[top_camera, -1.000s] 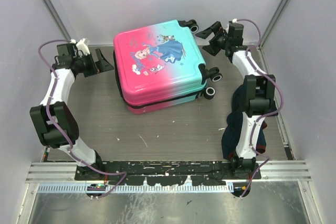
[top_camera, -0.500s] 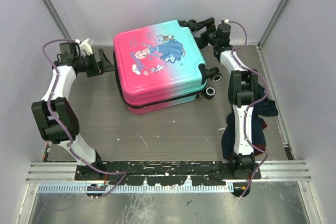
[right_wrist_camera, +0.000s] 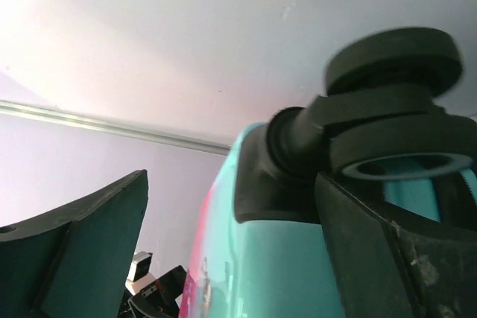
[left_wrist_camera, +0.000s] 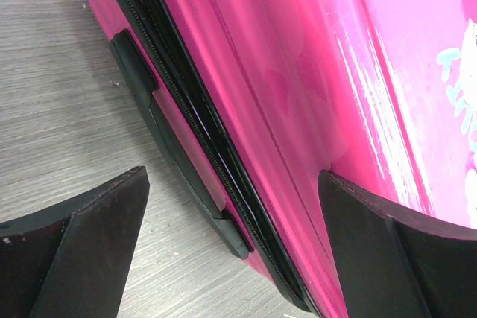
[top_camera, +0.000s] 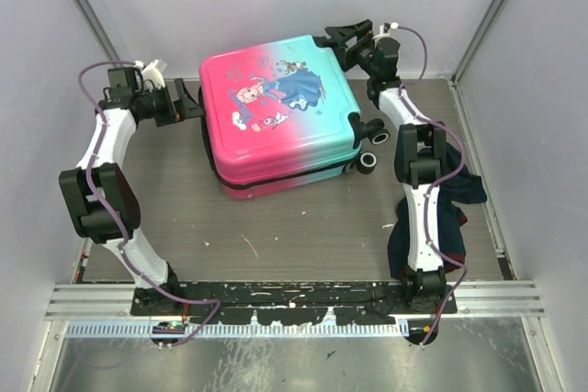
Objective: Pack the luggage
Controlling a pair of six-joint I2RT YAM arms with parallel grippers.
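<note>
Gaping beside the luggage [top_camera: 276,117]: left gripper [top_camera: 190,101]; right gripper [top_camera: 338,43] (by a wheel [right_wrist_camera: 391,57]).

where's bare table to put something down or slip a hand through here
Widest bare patch: the table strip between the luggage's near edge and the arm bases. A smaller one sits between luggage and left arm. Crowded: the right side, with wheels, right arm and dark cloth heap, and around the left gripper and right gripper.
</note>
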